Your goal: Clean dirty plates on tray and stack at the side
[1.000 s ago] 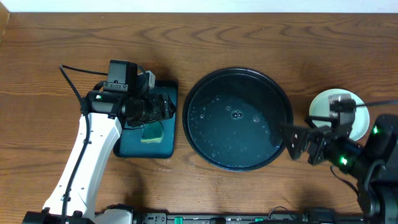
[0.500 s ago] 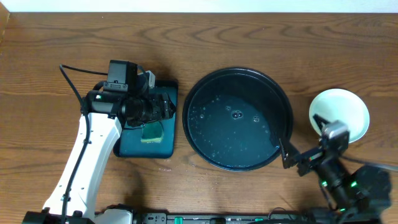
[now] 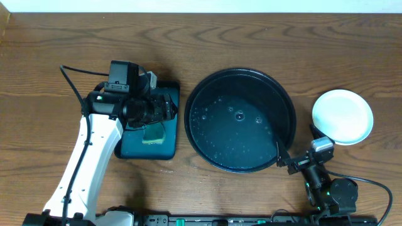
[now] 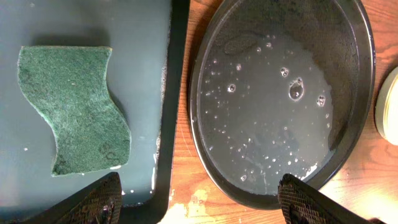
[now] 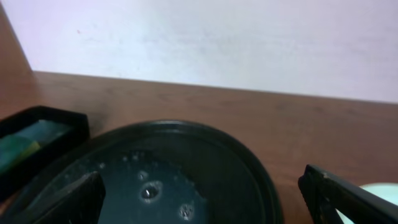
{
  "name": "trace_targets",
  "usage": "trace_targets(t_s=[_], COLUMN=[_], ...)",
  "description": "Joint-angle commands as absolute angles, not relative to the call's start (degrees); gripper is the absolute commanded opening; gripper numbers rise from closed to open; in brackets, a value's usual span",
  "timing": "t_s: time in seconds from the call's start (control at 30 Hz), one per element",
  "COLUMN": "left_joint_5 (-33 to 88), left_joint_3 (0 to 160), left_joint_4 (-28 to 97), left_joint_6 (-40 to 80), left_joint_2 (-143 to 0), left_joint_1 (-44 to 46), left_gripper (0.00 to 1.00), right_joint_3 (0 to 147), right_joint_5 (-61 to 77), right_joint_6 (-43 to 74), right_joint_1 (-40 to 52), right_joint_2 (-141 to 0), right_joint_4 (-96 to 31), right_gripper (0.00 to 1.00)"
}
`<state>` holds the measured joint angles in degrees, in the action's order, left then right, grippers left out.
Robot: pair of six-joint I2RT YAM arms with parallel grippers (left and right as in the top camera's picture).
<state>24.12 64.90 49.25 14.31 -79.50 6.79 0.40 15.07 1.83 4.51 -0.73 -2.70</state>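
The black tray sits mid-table and holds only water drops and bubbles; no plate lies on it. A pale plate rests on the bare wood right of the tray; I cannot tell whether others lie under it. My right gripper is open and empty, well above the table, between tray and plate. Its wrist view shows the tray ahead and a pale plate edge by the right finger. My left gripper is open and empty, with its fingers above the gap between the trays.
A rectangular teal tray with a green sponge lies left of the black tray. The left wrist view shows the sponge, the black tray and wet spots on the wood. A pale wall runs along the far edge.
My right arm has pulled back from over the plate toward the front edge, uncovering the plate. The left arm has not moved.
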Motion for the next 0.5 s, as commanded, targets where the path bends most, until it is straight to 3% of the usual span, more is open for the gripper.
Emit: trace_targets(t_s=[0.0, 0.47], left_joint_5=[24.6, 24.6], left_joint_3=[65.9, 65.9], left_joint_4=[49.4, 49.4], left_joint_6=[13.5, 13.5], left_joint_2=[-79.4, -79.4], left_joint_1=[6.5, 6.5], left_gripper=[0.81, 0.81], right_joint_3=[0.3, 0.3], right_joint_5=[13.5, 13.5], right_joint_6=[1.0, 1.0], right_joint_1=[4.1, 4.1], right_joint_2=[-0.3, -0.3], right_joint_4=[-2.5, -3.0], right_gripper=[0.99, 0.99])
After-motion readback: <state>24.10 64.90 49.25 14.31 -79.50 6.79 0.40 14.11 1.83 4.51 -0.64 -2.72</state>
